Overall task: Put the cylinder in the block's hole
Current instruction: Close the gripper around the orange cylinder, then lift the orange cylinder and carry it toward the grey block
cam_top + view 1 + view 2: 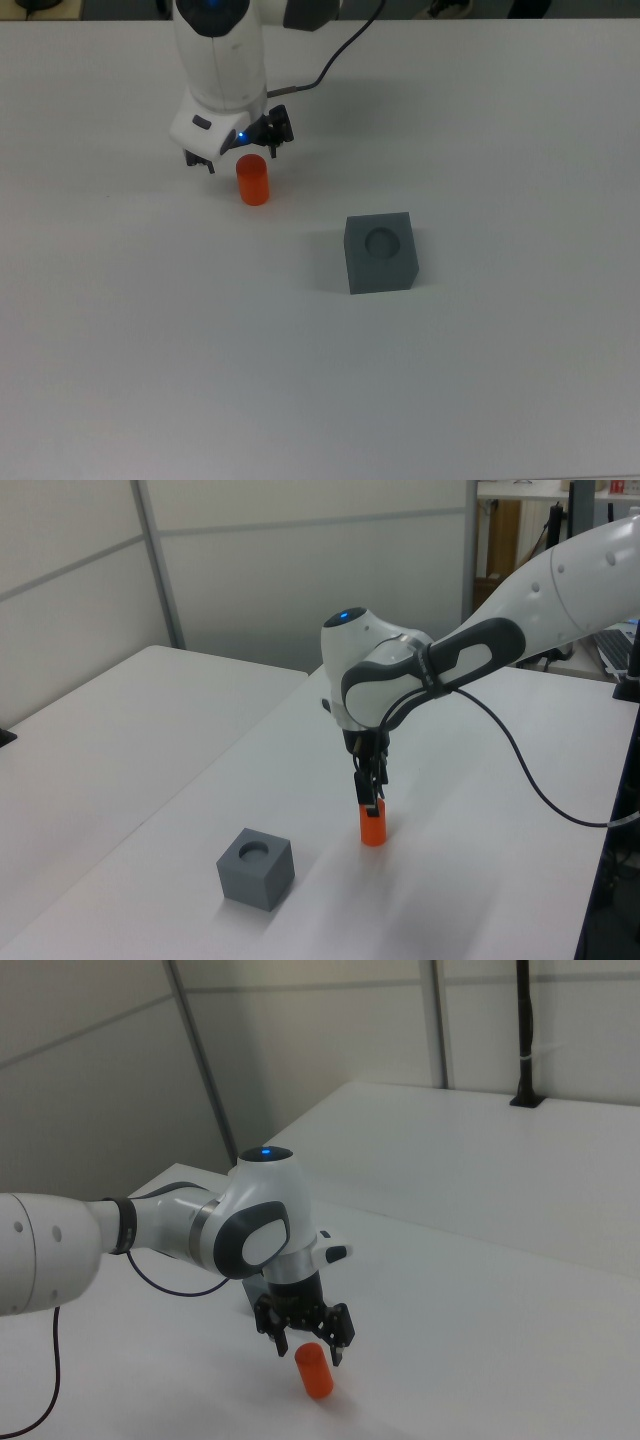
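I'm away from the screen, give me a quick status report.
Gripper open, poised just above the cylinder. Cylinder upright on the table, not yet grasped. Block apart, hole up, nothing in between.

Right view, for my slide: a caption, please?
Open gripper poised just above the upright orange cylinder on the white table.

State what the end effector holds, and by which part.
Nothing. The end effector is open, fingers either side above the cylinder, which stands on the table.
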{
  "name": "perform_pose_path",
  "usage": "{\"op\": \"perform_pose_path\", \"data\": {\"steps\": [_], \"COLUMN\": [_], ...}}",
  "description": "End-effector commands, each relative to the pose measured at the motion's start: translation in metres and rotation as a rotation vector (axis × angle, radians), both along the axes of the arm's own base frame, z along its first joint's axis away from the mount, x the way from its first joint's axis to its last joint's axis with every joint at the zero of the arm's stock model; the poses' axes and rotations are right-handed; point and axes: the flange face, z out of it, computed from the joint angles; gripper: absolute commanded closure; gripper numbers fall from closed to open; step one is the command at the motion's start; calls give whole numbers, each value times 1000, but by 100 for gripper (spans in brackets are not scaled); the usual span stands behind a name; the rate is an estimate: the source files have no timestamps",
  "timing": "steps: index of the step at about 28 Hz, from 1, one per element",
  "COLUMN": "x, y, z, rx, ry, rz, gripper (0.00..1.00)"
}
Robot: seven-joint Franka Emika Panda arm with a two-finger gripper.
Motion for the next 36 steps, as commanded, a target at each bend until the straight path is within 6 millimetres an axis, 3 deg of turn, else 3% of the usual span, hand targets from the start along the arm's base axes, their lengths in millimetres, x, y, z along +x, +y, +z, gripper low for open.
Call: {"op": "perform_pose_path", "data": {"steps": [1, 2, 3, 6, 9, 13, 14, 15, 18, 23, 27, 32, 36], "x": [2, 2, 3, 3, 4, 4, 4, 4, 5, 19, 33, 54, 76], "y": [7, 10, 18, 18, 17, 17, 17, 17, 16, 13, 15, 27, 44], "z": [-11, -12, -19, -20, -20, -21, -21, -21, -19, 7, 39, 76, 91], "rx": [-24, -30, -43, -57, -60, -59, -59, -58, -57, -42, 4, 59, 90], "ry": [-9, -6, 4, 7, 6, 10, 10, 8, 5, -41, -83, -95, -93], "rz": [40, 48, 69, 80, 83, 89, 89, 89, 84, 54, 22, 4, -29], "gripper": [0, 1, 13, 35, 64, 82, 93, 98, 100, 100, 100, 100, 100]}}
